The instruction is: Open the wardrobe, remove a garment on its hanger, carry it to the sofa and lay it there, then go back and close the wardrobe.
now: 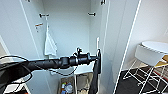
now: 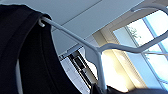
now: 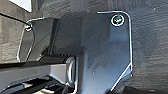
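Before the open wardrobe (image 1: 67, 32), the left gripper (image 1: 98, 58) grasps the hanger (image 2: 100, 47), black garment (image 1: 95, 75) dangling limp beside the door edge. I judge the cloth could snag there, or slide off the tilted hanger.

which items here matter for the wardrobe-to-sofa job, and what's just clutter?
Job:
- wardrobe, open
- black garment, hanging limp at the left gripper
- white hanger, carrying the garment

Clutter:
- white shirt hanging inside the wardrobe
- small items on the wardrobe floor
- white chair to the right of the wardrobe
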